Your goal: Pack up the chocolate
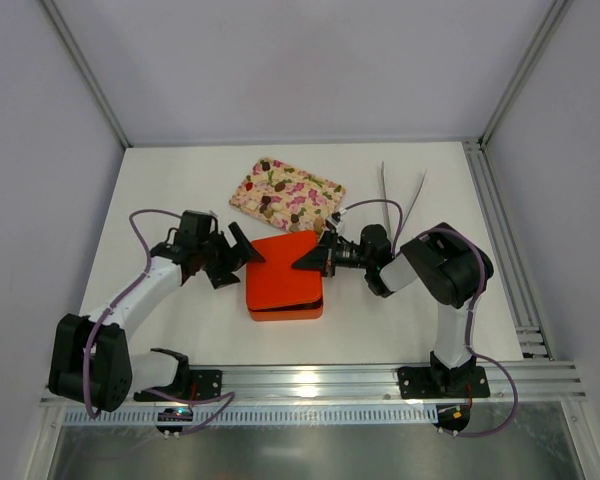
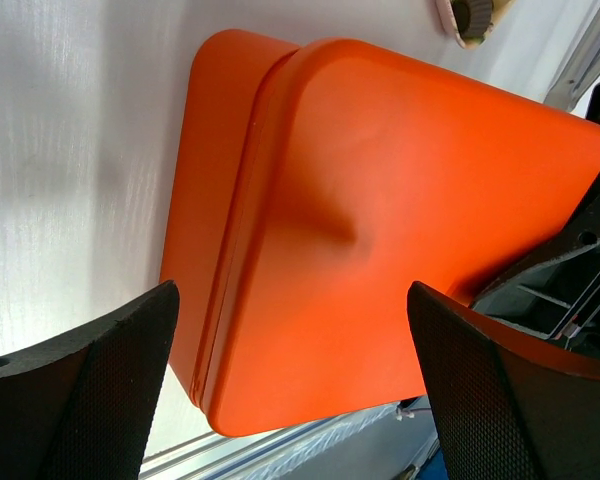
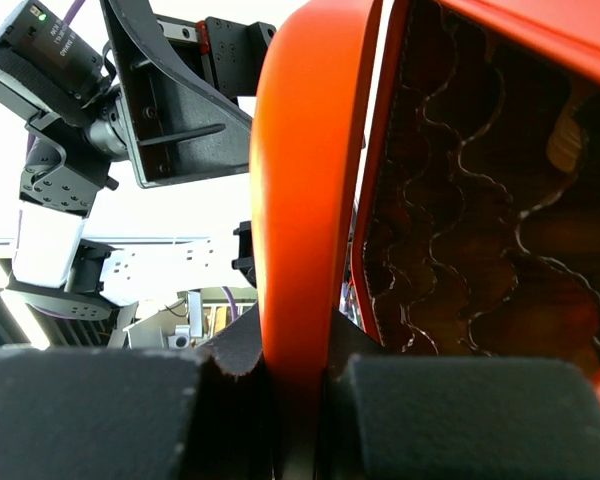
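orange lid (image 2: 410, 190) smooth matt plastic; left gripper (image 2: 292, 380) pads (image 2: 90, 400) finely knurled black.

The white table (image 1: 180, 190) carries three things. A floral tray (image 1: 286, 194) lies flat toward the far side, turned at an angle to the table's edges. Just in front of it sits the orange box (image 1: 283, 275), whose far edge seems to touch the tray's near corner, though the overhead view cannot settle that. Off to the right lie two thin pale strips (image 1: 405, 200), spread in a V. An aluminium rail (image 1: 310, 378) runs along the table's near edge.
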Available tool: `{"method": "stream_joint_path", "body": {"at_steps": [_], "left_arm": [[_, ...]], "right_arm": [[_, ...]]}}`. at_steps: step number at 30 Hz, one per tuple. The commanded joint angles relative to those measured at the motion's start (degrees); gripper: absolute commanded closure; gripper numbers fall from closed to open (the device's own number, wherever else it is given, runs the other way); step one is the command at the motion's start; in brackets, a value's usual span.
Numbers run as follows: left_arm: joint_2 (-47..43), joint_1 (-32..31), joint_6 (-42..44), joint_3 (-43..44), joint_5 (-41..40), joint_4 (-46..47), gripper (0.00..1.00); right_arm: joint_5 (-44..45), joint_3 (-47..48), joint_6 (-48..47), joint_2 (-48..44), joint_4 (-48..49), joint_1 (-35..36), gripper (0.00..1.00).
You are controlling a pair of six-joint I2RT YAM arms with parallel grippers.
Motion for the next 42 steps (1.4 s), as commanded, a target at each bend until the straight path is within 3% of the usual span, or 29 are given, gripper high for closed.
{"method": "stream_joint_path", "body": {"at_steps": [1, 17, 30, 42], "left_arm": [[0.4, -0.4, 0.5, -0.1, -0.2, 2.2, 0.08], [2.8, -1.3, 0.6, -0.3, -0.6, 2.6, 0.08], [5.9, -1.4, 1.0, 0.4, -1.6, 2.0, 0.09], [8.1, -2.3, 1.7, 2.1, -2.9, 0.1, 0.09]], "right_arm": [[-0.5, -0.3, -1.0, 0.4, 6.3, 0.4, 0.96], [-0.7, 0.4, -2.4, 1.5, 4.3, 0.4, 0.89], [-0.7, -1.8, -1.7, 0.6, 5.8, -1.6, 0.66], [-2.5, -7.1, -1.4, -2.2, 7.8, -7.8, 0.64]]}}
